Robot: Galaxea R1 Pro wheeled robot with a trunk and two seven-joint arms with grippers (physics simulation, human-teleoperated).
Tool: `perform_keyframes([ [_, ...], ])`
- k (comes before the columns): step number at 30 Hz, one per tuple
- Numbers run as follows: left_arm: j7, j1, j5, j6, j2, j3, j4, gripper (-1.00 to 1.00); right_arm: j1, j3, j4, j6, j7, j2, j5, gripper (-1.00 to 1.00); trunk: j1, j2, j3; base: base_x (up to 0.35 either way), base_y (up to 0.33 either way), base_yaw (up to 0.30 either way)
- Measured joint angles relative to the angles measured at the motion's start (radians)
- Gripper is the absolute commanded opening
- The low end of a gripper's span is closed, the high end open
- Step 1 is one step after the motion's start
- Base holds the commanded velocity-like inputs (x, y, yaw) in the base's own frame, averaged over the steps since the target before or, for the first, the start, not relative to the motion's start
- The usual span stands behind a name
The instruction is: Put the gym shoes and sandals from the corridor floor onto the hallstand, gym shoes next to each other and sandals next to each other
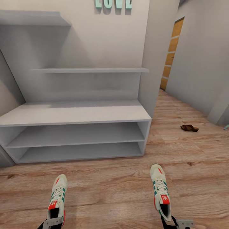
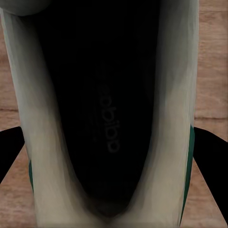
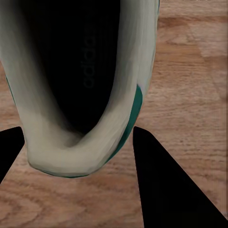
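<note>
L hand [image 1: 52,222] grips gym shoe [image 1: 57,195]; R hand [image 1: 175,224] grips other shoe [image 1: 160,190]; hallstand [image 1: 76,116] shelves bare.

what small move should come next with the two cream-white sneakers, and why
Probably carry both cream-white lace-up sneakers forward to the pale-grey rack's bench top. Each appears held at the heel, left gripper, right gripper, toes toward the rack, which is bare.
</note>
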Motion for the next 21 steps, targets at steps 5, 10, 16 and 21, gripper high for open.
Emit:
perform_keyframes([
  [5,0.001,0.0,0.002,-0.001,0.0,0.001,0.0,-1.0,-0.001,0.0,-0.001,0.0,0.0,-0.001,0.0,-1.0,0.0,0.0,0.0,0.0,0.0,0.0],
  [10,0.003,0.0,0.004,-0.001,0.0,0.002,0.0,-1.0,-0.001,0.002,-0.006,0.0,-0.002,0.003,0.0,-1.0,0.0,0.0,0.0,0.0,-0.139,0.0],
  [16,0.003,0.0,0.0,0.002,0.0,-0.001,-0.002,-1.0,-0.001,-0.003,-0.004,0.0,-0.004,0.001,-0.004,-1.0,0.0,0.0,0.0,0.0,-0.076,0.0],
  [21,0.006,-0.012,-0.009,0.051,-0.03,-0.007,-0.015,-1.0,0.0,-0.01,-0.022,0.005,-0.009,-0.025,-0.009,-1.0,0.0,0.0,0.0,0.0,-0.001,0.0],
])
